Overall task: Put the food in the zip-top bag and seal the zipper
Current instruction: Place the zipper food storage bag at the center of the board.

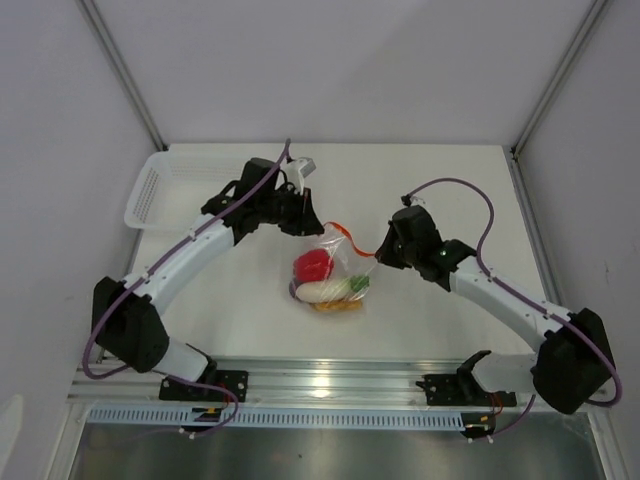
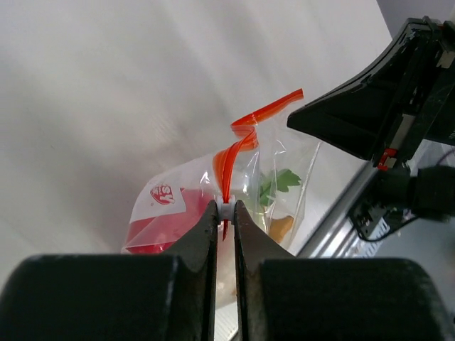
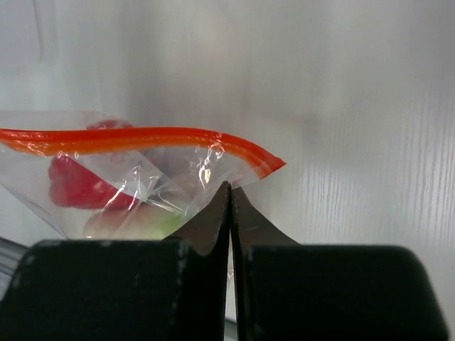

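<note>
Zipper (image 1: 345, 232) strung between the two claws, that's the whole story here: the orange-red strip runs roughly left to right across the mouth of the zip-top bag (image 1: 330, 268), which sits mid-table, a little toward the near edge. The left gripper (image 2: 225, 210) is pinched narrow on the strip, with a small white slider-like piece caught between its tips. The right gripper (image 3: 229, 190) is clamped tight on the clear film just under the strip's far end. The food (image 1: 313, 266) looks already inside, red piece, white-and-green and orange ones bunched low in the bag. My read: sealing means a pull along the strip's length, with the left claw placed for it. The table (image 1: 440, 180) is pale; a white basket (image 1: 160, 190) waits at the far left corner.
</note>
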Robot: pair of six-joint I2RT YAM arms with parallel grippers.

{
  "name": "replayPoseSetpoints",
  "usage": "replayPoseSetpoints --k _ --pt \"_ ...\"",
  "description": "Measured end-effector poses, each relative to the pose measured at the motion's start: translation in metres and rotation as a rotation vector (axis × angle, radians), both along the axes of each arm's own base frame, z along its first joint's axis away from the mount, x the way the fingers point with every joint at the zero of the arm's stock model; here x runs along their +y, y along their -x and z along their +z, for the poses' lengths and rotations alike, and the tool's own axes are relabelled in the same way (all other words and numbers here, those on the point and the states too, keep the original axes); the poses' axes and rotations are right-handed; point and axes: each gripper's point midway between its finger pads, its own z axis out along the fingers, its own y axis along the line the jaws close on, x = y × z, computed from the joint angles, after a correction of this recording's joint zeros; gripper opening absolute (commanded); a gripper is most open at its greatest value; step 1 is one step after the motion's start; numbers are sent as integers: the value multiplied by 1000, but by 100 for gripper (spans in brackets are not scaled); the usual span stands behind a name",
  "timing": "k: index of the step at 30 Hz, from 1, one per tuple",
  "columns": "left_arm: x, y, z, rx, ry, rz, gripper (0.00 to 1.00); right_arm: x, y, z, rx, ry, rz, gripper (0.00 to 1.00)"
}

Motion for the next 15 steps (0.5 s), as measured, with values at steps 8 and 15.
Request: replayPoseSetpoints --k 8,15 --pt "-14 -71 -10 24 4 67 21 -21 -102 -1 26 -31 -36 0" --pt "-22 -104 -18 22 16 107 58 -7 -167 -37 57 -29 59 1"
